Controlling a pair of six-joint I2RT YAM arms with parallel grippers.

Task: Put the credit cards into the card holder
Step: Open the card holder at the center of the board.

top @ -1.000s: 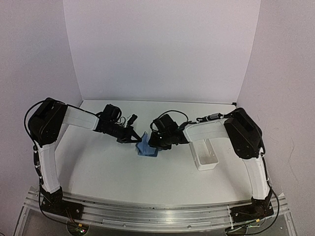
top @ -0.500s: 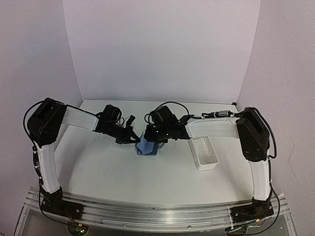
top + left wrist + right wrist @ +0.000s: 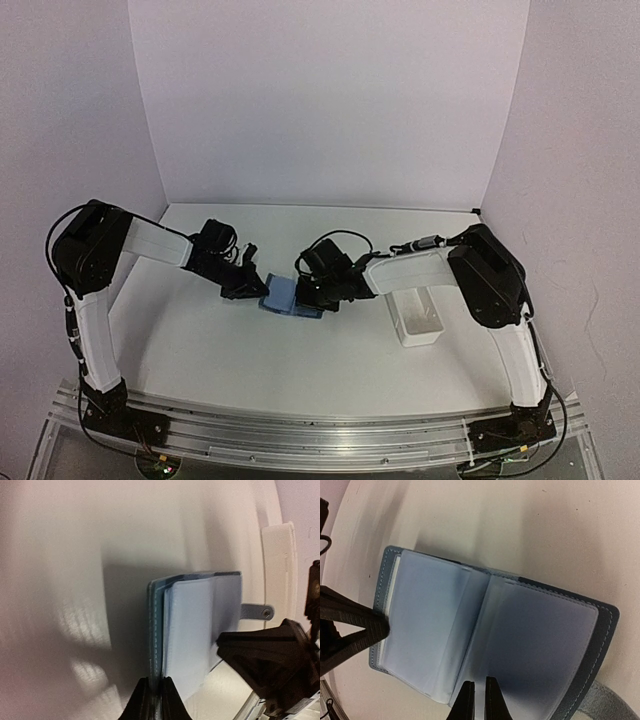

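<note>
The left gripper (image 3: 155,702) is almost closed, pinching the cover edge of the card holder (image 3: 200,625), which lies open near the middle of the table (image 3: 200,340). The right gripper (image 3: 480,700), also almost closed, rests on an inner sleeve (image 3: 470,630). Both should pull apart gently, so that a pocket opens.

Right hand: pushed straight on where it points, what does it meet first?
The card holder: the right hand is shut and rests on its inner sleeve, so it would probably press down on that sleeve.

white table (image 3: 250,360), long tray (image 3: 421,326) — right side
</note>
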